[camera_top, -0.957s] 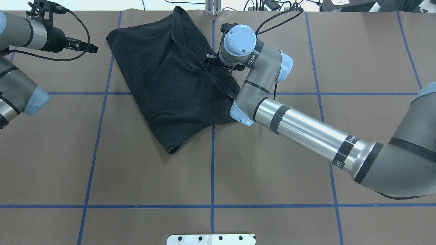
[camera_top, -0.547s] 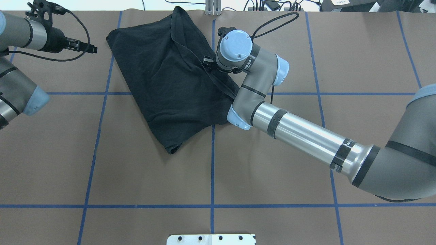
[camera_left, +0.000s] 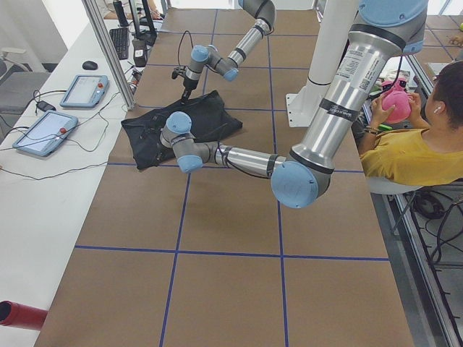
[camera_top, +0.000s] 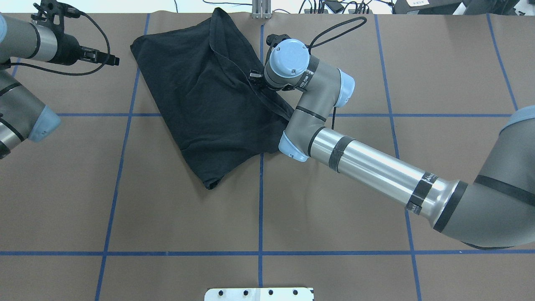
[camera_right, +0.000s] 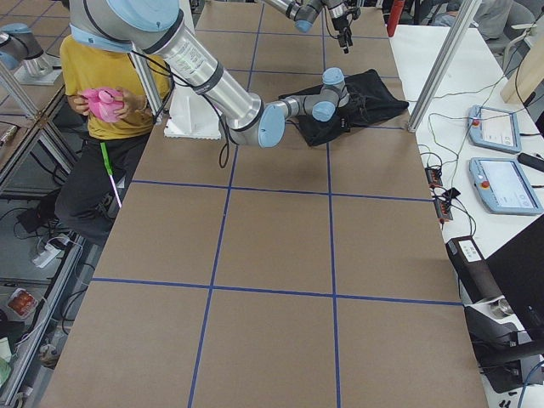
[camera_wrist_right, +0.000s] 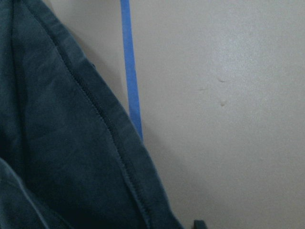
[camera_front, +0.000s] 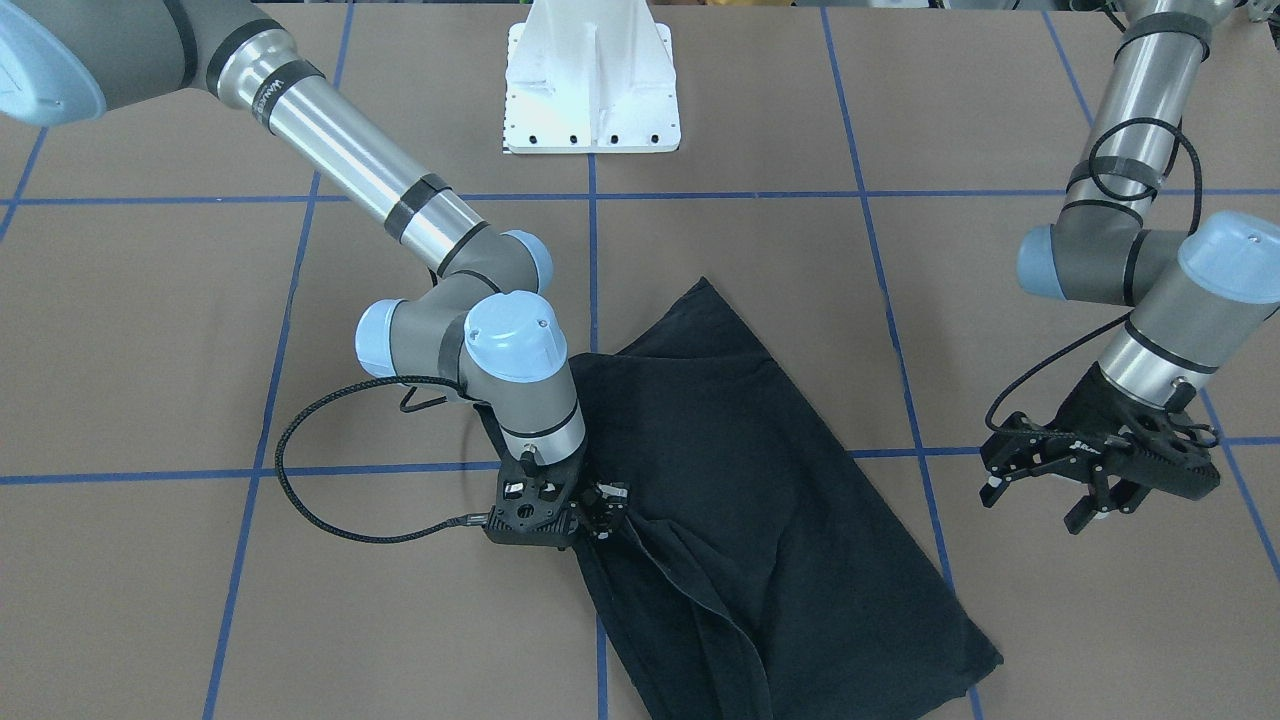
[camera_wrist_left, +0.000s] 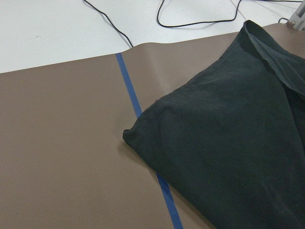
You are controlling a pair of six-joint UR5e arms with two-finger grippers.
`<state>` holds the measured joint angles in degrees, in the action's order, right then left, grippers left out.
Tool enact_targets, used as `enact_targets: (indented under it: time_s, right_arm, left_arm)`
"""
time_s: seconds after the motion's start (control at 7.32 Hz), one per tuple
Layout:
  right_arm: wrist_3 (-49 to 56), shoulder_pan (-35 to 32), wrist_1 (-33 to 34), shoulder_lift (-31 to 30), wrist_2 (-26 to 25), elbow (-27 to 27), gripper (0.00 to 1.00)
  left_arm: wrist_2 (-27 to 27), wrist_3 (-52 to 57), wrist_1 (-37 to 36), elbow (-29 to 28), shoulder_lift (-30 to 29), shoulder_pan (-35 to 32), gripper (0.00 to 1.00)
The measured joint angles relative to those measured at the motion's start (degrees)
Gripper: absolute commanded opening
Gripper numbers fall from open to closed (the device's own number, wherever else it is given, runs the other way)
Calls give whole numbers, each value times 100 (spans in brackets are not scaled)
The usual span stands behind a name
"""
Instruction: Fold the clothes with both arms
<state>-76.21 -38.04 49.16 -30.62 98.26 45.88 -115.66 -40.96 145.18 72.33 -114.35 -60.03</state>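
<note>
I see the black T-shirt (camera_top: 209, 96) lying folded on the table (camera_top: 167, 217), upper middle of the overhead frame. The right gripper (camera_front: 603, 512) sits low at its hem; can't tell if it's pinching. The left gripper (camera_front: 1040, 500), right side of the front view, is spread and holds nothing.

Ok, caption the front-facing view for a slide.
Right pincer low at the edge of a folded black T-shirt on the gridded table; left pincer hangs open, clear of it.
</note>
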Motion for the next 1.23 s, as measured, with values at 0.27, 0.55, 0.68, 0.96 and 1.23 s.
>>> enact_targets:
  time_s: [0.27, 0.55, 0.68, 0.96, 1.23]
  right_arm:
    - [-26, -5, 11, -148, 8, 295, 0]
    - [-20, -24, 11, -447, 59, 685, 0]
    - [1, -31, 21, -909, 79, 1231, 0]
    - [4, -12, 396, -1992, 72, 2697, 0]
    - [-98, 304, 1020, -2840, -182, 4086, 0]
  left_arm:
    - [0, 0, 1, -4, 0, 0, 100]
    - [0, 6, 1, -2, 0, 3, 100]
    - [0, 8, 1, -5, 0, 9, 100]
    - [2, 9, 3, -4, 0, 41, 100]
    - [8, -16, 38, 3, 0, 110, 100]
